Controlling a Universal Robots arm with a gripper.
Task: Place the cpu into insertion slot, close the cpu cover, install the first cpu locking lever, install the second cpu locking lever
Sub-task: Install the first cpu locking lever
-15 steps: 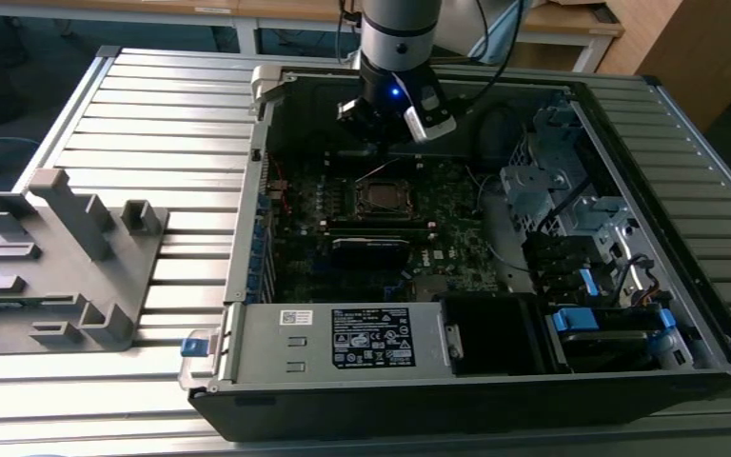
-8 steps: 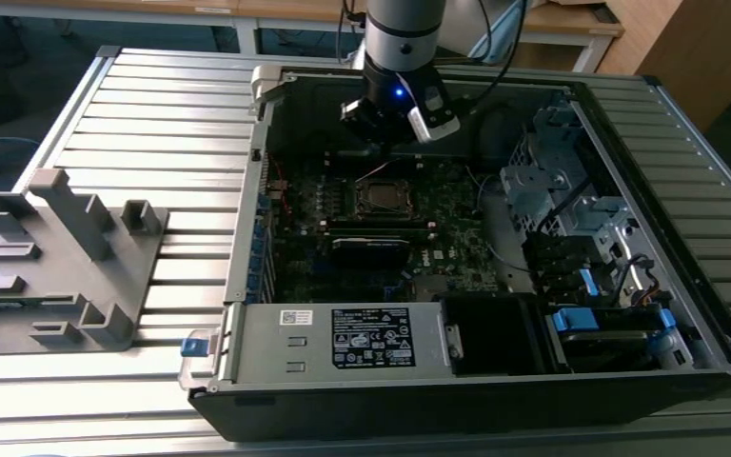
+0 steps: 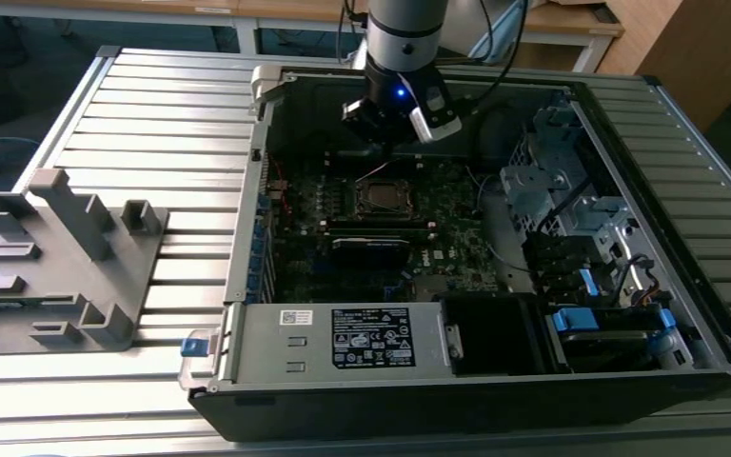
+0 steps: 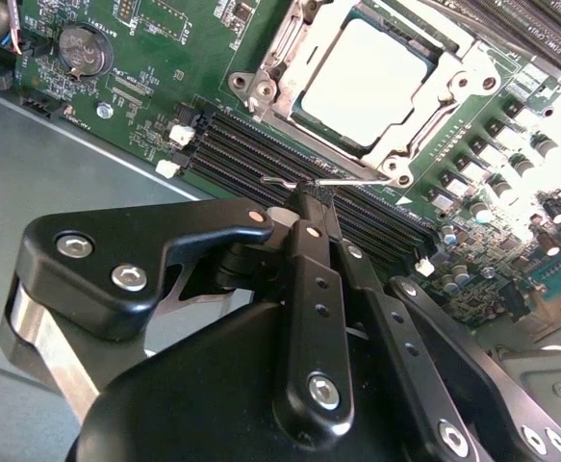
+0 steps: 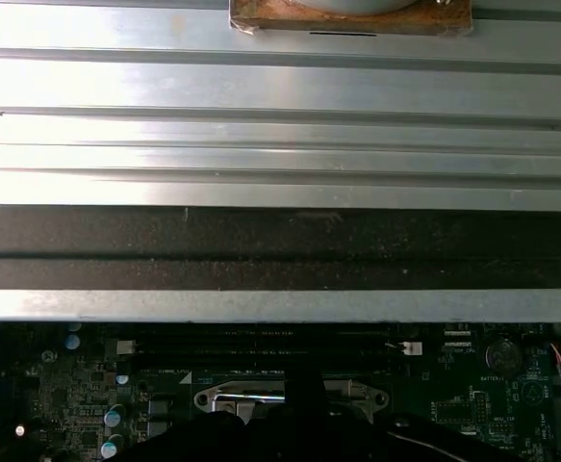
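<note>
Broadly, the exterior view gives the whole scene. A ribbed aluminium table [image 3: 163, 105] carries an open black-and-silver computer case [image 3: 467, 405]. A grey plastic fixture block [image 3: 68, 257] stands beside the case, at the exterior view's left. The silver-and-black robot arm [image 3: 404, 29] points steeply down into the far part of the case. Its black gripper [image 3: 398, 129] is just above the green motherboard [image 3: 327, 219]. A white printed label [image 3: 372, 338] sits on the grey power supply box [image 3: 277, 357]; its text is too small to read.

The second wrist view gives the socket area close up. The jaws are pressed together, w/ the tips at a thin silver wire locking lever [image 4: 352, 179] beside the long black memory slots [image 4: 251, 154]. Whether they pinch the wire I cannot tell. Just past it the cpu cover [image 4: 432, 101], a shiny silver square frame, lies flat around the cpu [image 4: 362, 82]. The cpu is a small square chip w/ a pale grey metal top, seated in the socket. A round silver coin battery [image 4: 81, 48] shows in both wrist views.
</note>
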